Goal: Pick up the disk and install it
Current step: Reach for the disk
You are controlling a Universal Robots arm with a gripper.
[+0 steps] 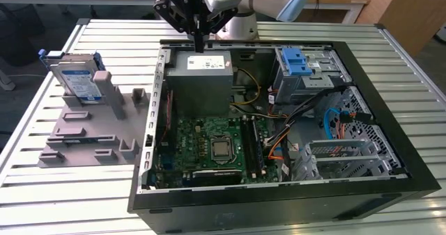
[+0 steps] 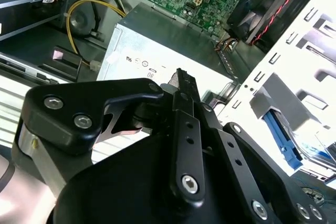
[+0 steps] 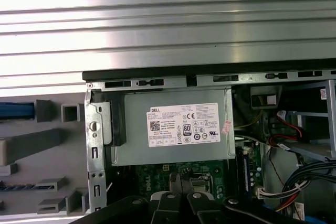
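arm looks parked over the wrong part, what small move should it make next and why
Probably carry the gripper toward the exterior view's left, over the disk. It is shut and empty above the power supply in the case, while the disk stands on edge in the grey holder outside it.

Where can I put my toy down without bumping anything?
Bare table slats lie between the grey rack and the near edge, and beside the case at the exterior view's right. Inside the case is crowded with cables and the board.
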